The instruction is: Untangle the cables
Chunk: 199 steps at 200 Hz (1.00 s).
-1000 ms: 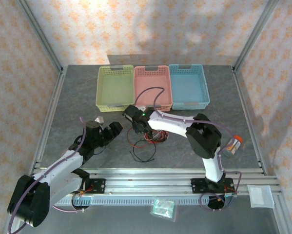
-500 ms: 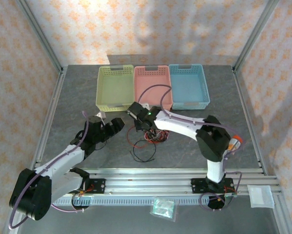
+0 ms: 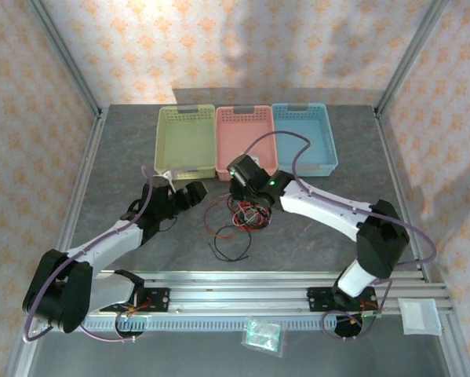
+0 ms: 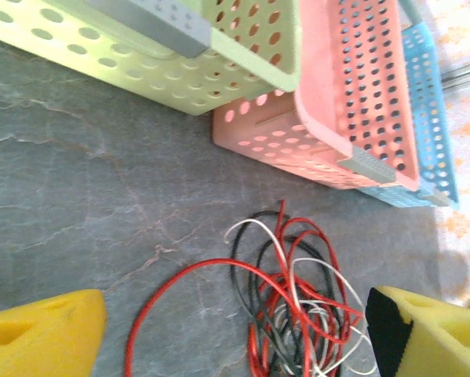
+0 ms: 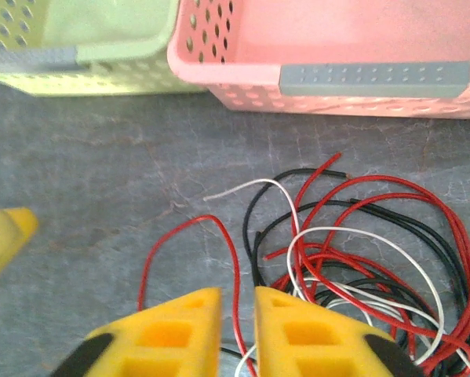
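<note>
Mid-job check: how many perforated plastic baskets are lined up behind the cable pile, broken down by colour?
Lime-green perforated plastic basket: 1
Pink perforated plastic basket: 1
Light-blue perforated plastic basket: 1
Total: 3

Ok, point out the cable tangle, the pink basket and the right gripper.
cable tangle (image 4: 296, 316), left wrist view, on the knot of red, black and white strands.
pink basket (image 5: 373, 78), right wrist view, on its grey rim strip.
right gripper (image 5: 238, 306), right wrist view, between its yellow fingertips.
</note>
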Each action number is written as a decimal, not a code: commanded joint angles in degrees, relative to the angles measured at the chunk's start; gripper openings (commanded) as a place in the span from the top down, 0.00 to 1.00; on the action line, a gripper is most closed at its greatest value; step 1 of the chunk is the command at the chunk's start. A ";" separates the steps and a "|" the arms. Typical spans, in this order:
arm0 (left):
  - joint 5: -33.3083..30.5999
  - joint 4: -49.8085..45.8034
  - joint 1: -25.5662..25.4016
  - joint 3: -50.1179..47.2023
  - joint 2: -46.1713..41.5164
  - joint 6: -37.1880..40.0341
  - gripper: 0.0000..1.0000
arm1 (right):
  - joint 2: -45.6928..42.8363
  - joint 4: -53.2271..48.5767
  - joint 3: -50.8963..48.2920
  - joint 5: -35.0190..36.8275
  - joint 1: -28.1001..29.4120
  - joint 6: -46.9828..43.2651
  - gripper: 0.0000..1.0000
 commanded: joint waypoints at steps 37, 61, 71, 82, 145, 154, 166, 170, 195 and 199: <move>1.13 7.05 0.16 -8.64 -9.58 -7.07 0.13 | 9.40 -7.68 5.53 1.28 3.38 -6.51 0.54; 1.27 5.73 0.12 -10.00 -11.95 -7.41 0.13 | 12.53 -9.97 7.73 4.45 4.25 -6.63 0.53; 0.97 4.47 0.16 -10.00 -12.82 -6.97 0.13 | 13.47 -10.69 8.23 5.14 4.48 -6.84 0.53; 0.51 3.76 0.16 -10.26 -13.87 -6.88 0.13 | 14.19 -11.29 8.67 5.17 4.61 -7.35 0.54; 0.55 2.60 0.16 -11.58 -15.64 -6.42 0.13 | 17.15 -12.79 10.10 4.02 5.26 -8.19 0.61; 0.64 2.68 0.16 -11.67 -15.50 -6.40 0.13 | 17.43 -13.07 10.17 3.79 5.44 -8.15 0.63; 0.64 2.86 0.16 -11.67 -15.32 -6.40 0.13 | 17.61 -13.43 10.20 4.21 5.58 -8.04 0.71; 0.64 2.91 0.16 -11.67 -15.28 -6.47 0.13 | 17.44 -13.51 10.12 4.34 5.53 -7.95 0.74; 0.55 3.24 0.16 -11.36 -15.15 -6.49 0.13 | 15.36 -12.46 10.12 4.79 5.56 -7.89 0.89; 0.55 3.18 0.16 -11.19 -15.06 -6.41 0.13 | 14.93 -12.32 10.26 4.87 5.59 -7.88 0.91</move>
